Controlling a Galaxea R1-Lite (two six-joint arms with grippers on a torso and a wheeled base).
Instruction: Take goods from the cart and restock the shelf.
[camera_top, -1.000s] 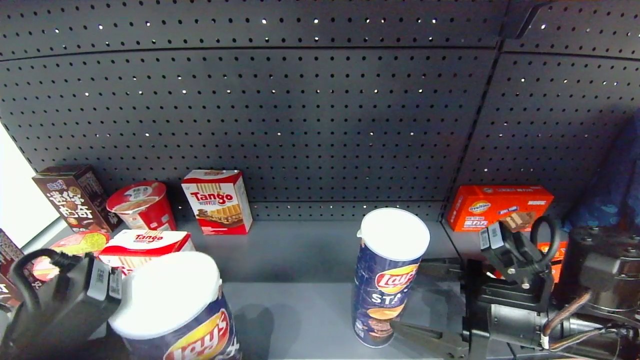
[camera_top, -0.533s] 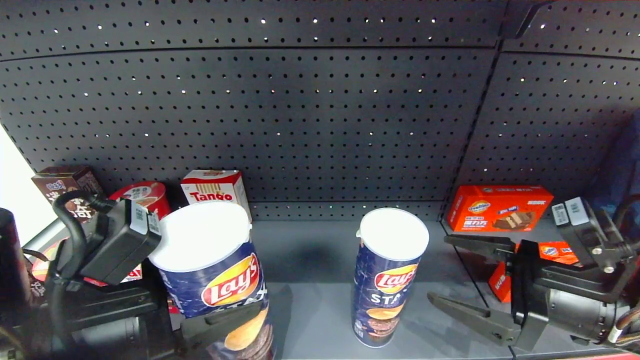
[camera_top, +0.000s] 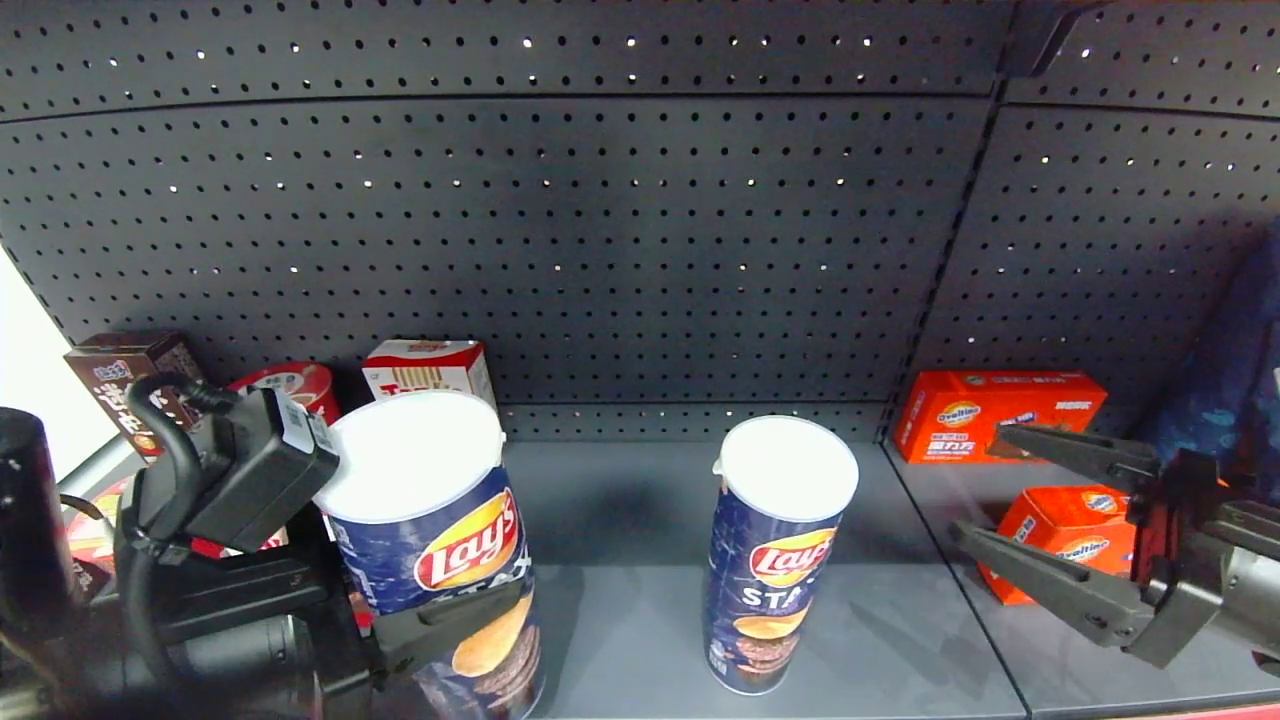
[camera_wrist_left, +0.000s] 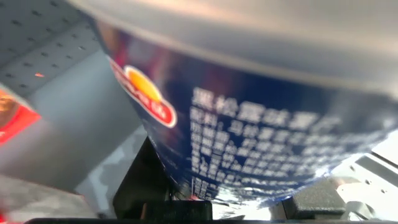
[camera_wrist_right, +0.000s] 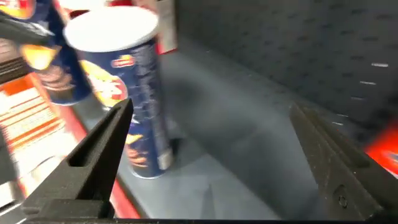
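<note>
The left chip can (camera_top: 460, 550) and right chip can (camera_top: 770, 590) are navy with white lids, the far box (camera_top: 1000, 412) orange.

Shop aisle: a dark metal shelf (camera_top: 620, 500) backed by perforated panelling (camera_top: 640, 250) carries packaged snacks, with crisp canisters (camera_top: 778, 560), a wafer box (camera_top: 430, 368) and orange cartons (camera_top: 1000, 410) facing outward as retail stock.

Navy can (camera_top: 430, 555) upright; second can (camera_top: 775, 570) stands on shelf (camera_top: 620, 510).

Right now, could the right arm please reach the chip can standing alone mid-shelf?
Probably yes: the right end effector is open and points toward the free-standing chip can, with only bare shelf between them.
</note>
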